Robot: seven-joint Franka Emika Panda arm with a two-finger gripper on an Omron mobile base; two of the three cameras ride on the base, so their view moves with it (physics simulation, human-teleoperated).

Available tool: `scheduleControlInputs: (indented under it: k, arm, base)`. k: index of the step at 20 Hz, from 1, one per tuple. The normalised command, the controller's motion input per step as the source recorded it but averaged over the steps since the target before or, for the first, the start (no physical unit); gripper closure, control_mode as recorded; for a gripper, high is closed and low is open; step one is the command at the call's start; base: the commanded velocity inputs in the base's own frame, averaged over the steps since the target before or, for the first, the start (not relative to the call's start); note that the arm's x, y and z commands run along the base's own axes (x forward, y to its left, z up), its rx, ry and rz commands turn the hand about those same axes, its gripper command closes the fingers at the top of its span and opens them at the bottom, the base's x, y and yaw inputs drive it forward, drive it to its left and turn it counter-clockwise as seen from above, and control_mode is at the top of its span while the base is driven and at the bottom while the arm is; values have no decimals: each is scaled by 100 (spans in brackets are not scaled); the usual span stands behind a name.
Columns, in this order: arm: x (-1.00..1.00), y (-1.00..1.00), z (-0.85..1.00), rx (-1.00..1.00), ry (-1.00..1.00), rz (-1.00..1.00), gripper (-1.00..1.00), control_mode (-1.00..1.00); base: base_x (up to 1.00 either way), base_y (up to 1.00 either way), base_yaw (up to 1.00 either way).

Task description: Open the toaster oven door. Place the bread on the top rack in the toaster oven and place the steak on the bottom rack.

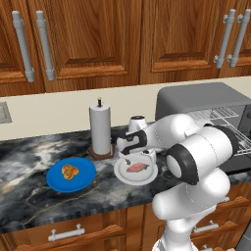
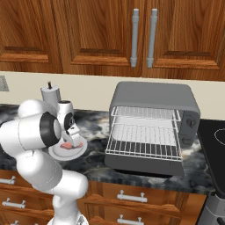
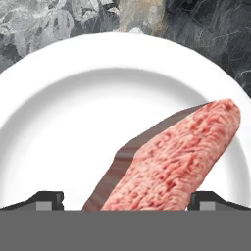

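— Here, in a rendered kitchen, the pincer (image 3: pixel 125 198) hangs with its jaws spread wide just above the steak (image 3: pixel 169 159), one dark tip to each side of the slab's near end and nothing gripped. Where does everything sit?

— The steak lies on a white plate (image 1: pixel 122 172) on the marbled desk (image 1: pixel 29 191), between the paper-towel roll (image 1: pixel 101 128) and the oven (image 2: pixel 151 127). The bread (image 1: pixel 69 171) rests well apart on a blue plate (image 1: pixel 86 182) further left. The oven door (image 2: pixel 145 165) is already folded down, and both wire shelves stand bare: the top rack (image 2: pixel 145 114) and the bottom rack (image 2: pixel 145 141).

— How would that steak handle?

— It looks soft, light and probably slick: a flat, raw, elongated slab with a darker rim. Judging from the hand view, the sound hold is across its narrow width near the middle, jaws closing on the two long edges; a pinch at one end may let it droop or slide out. It lies low on the plate, so the tips will likely need to reach almost to the china.

— What stays hidden?

— The slab's near end is cut off at the bottom of the hand view, so how far it runs under the pincer cannot be told. In the left base view the arm covers most of the oven front; in the right base view the arm's white links mask part of the plate. Whether the tips touch the meat is unclear.
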Motion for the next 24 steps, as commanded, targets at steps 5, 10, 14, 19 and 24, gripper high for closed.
scheduleControlInputs:
  k: [5, 10, 14, 19, 24]
  arm:
    - [-8, -8, -2, 0, 1, -10, -100, -100]
    - [-5, -1, 0, -2, 1, -12, -100, -100]
    - [0, 0, 0, -3, 5, -10, -100, -100]
    - [0, 0, -7, -2, 7, -5, -100, -100]
    - [0, 0, -11, 0, 1, -1, -100, -100]
  base:
    - [0, 0, 0]
    - [0, 0, 0]
    - [0, 0, 0]
    - [0, 0, 0]
    - [0, 0, 0]
